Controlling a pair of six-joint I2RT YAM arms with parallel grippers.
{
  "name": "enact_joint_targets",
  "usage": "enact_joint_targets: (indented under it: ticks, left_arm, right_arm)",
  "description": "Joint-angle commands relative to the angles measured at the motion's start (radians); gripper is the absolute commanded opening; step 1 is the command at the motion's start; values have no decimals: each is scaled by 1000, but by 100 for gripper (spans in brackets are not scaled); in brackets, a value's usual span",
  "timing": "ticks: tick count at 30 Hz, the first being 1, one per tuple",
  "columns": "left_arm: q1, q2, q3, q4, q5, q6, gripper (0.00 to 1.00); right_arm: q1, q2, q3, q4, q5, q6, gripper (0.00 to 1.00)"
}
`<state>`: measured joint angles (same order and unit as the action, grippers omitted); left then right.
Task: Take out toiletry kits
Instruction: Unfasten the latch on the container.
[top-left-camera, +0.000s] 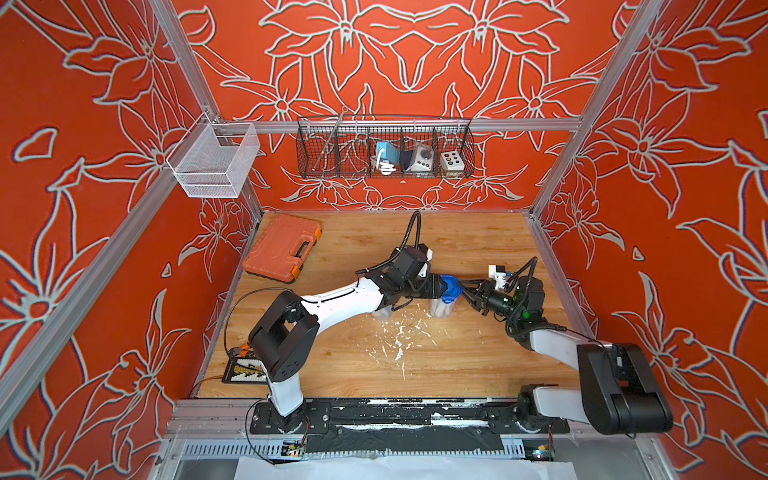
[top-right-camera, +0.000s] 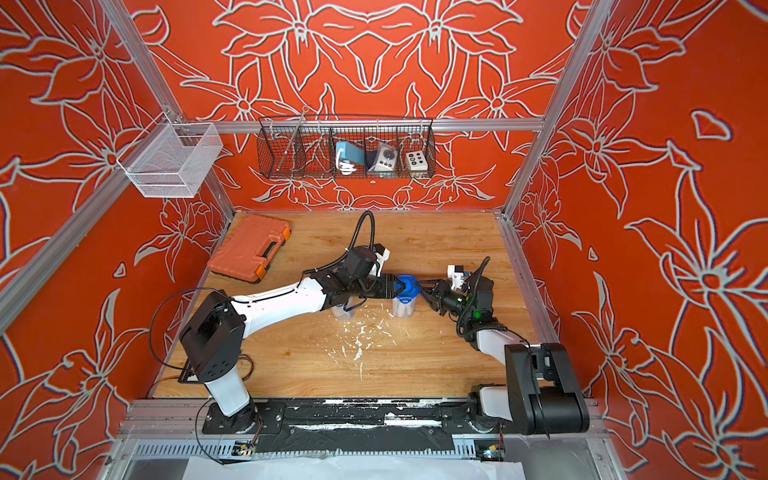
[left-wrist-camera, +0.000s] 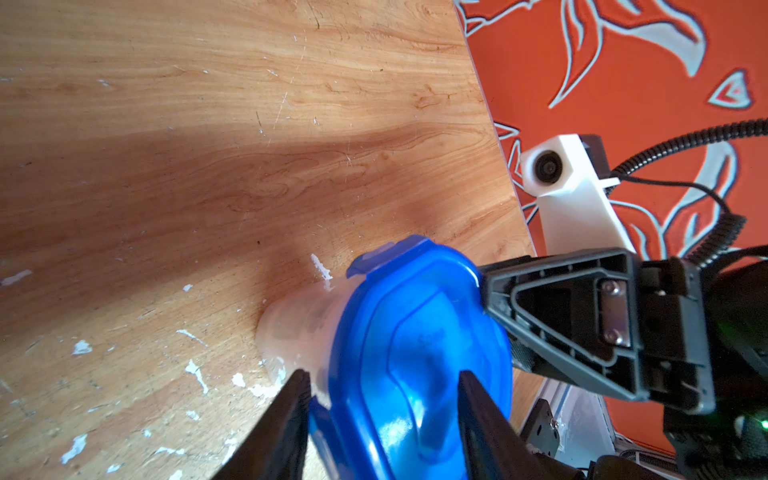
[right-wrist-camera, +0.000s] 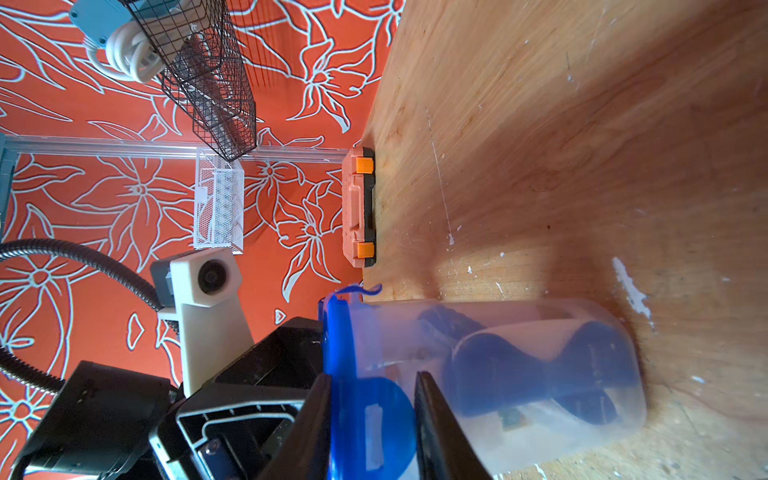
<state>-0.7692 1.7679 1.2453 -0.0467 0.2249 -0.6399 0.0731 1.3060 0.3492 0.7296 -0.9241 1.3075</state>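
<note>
Both left fingers (left-wrist-camera: 286, 415), right fingers (right-wrist-camera: 440, 424) clamp lid (left-wrist-camera: 407, 353); kit (right-wrist-camera: 540, 365) inside jar (right-wrist-camera: 395, 332).

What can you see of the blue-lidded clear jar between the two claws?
The jar is a frosted clear plastic cylinder standing upright on the wooden table, blue tabbed lid on. Dark blue and white items blur through its wall. The left claw and right claw straddle the lid's edge from opposite sides; whether they clamp is unclear.
</note>
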Motion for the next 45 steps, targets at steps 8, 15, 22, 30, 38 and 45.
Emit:
enact_joint_targets:
  ticks: [8, 15, 22, 30, 38, 45]
  left_arm:
    - [-8, 18, -92, -133, -45, -3, 49]
    - [-18, 19, -96, -128, -42, -9, 50]
    - [-22, 18, -95, -132, -44, -12, 51]
    - [-24, 18, -98, -130, -46, -17, 54]
    - [-24, -3, -93, -70, -3, -33, 63]
    - [-24, 10, -84, -38, 6, -37, 63]
  right_arm:
    - [8, -30, -68, 130, 33, 120, 33]
    - [8, -71, -88, 107, 68, 165, 46]
    - [8, -100, -106, 88, 90, 187, 39]
    - [8, -79, -105, 121, 82, 210, 40]
    - [7, -44, -112, 174, 70, 228, 36]
    - [9, -31, -112, 178, 64, 224, 32]
